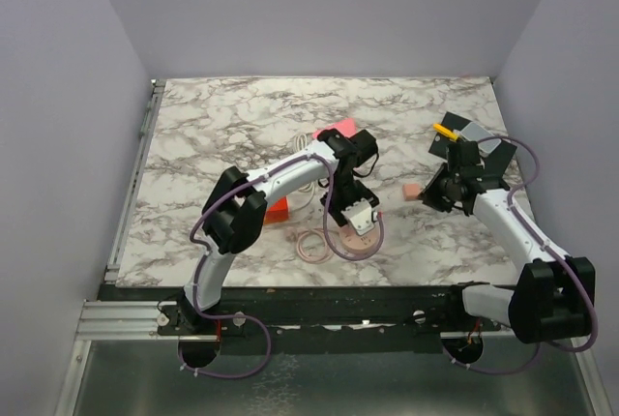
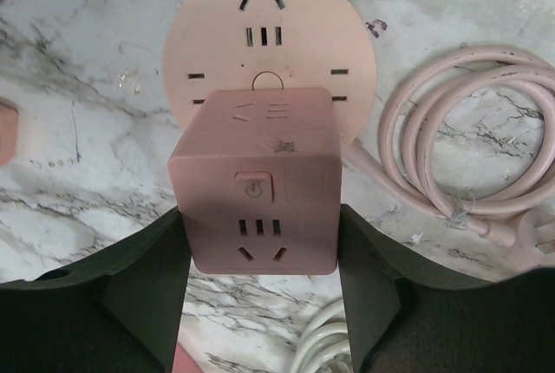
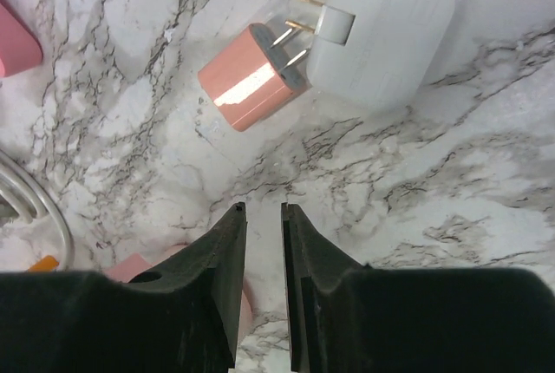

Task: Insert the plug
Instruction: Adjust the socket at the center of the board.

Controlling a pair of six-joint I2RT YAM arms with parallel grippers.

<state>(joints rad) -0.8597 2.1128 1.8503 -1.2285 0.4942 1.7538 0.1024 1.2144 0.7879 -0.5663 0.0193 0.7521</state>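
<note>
In the top view, a coiled pink cord [image 1: 311, 245] lies on the marbled tabletop [image 1: 222, 126] nearest the arm bases, at 9 o'clock of a round pink socket plate [image 1: 360, 239].

In the left wrist view, the left fingers [image 2: 147, 286] press on both sides of a pink socket cube [image 2: 256, 165], clenched on it. The cube shows a power button and a set of slots on its near face. It sits over the near half of the plate, at the plate's 6 o'clock. Whether it rests on the plate I cannot tell. In this view the cord coil is at 3 o'clock of the plate, and a white cord [image 2: 321, 338] shows at the cube's 5 o'clock.

In the right wrist view, the right fingers [image 3: 217, 278] hang over bare tabletop, parted by a narrow gap with nothing between them.

The plug [image 3: 251, 87], small and pink, lies on its side at 12 o'clock of those fingertips, free of them. Its prongs point toward 2 o'clock and reach the edge of a white charger [image 3: 390, 35] lying there. In the top view the plug is between the two arms' heads, apart from the cube.

Farther back are an orange block [image 1: 278, 210] under the left arm, a pink flat piece [image 1: 334, 129] at its 12 o'clock, and a dark angular object [image 1: 474, 140] behind the right wrist.
</note>
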